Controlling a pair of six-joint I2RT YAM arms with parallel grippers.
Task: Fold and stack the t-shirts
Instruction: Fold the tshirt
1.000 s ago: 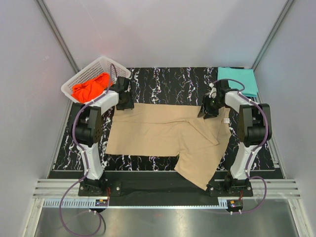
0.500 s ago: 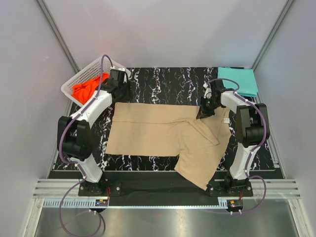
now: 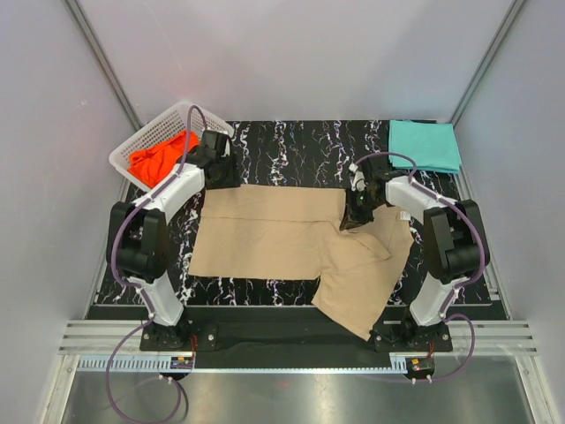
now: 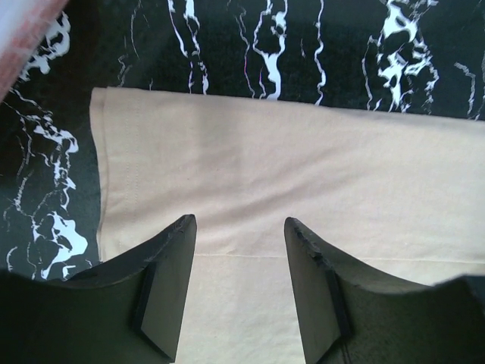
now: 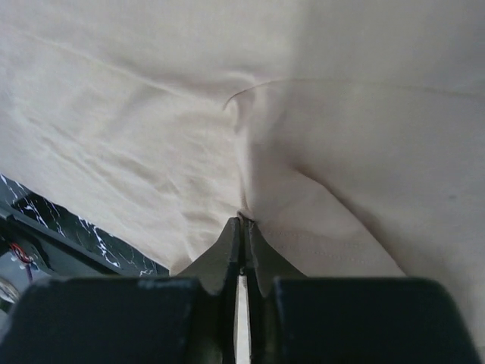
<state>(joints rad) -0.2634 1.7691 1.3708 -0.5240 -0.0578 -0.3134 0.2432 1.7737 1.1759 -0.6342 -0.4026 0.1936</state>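
Top external view: the tan t-shirt point(image 3: 282, 234) lies spread across the middle of the frame on the black marbled table point(image 3: 291, 141), with one part hanging down toward the lower centre and reaching past the table's near edge. The left gripper point(image 3: 221, 175) sits at the shirt's upper left corner. The right gripper point(image 3: 353, 215) sits on the shirt's upper edge right of centre, where the cloth bunches and a diagonal fold runs down to the right. The teal t-shirt point(image 3: 425, 146) lies flat and folded in the upper right of the frame, apart from the tan one. The orange-red t-shirt point(image 3: 159, 157) is crumpled inside the white lattice basket point(image 3: 132, 148) at the upper left, just behind the left arm.

In the left wrist view, the left gripper point(image 4: 239, 224) stands moderately wide, its two dark fingers point(image 4: 170, 280) apart at the bottom of the frame, with smooth tan t-shirt point(image 4: 303, 159) showing between and beyond them. Nothing is pinched; whether the tips touch the cloth I cannot tell. The shirt's corner and hem lie at the left of the frame.

In the right wrist view, the right gripper point(image 5: 243, 221) is pressed closed at the lower centre, clamping a ridge of the tan t-shirt point(image 5: 151, 114), and creases fan out from the pinch.
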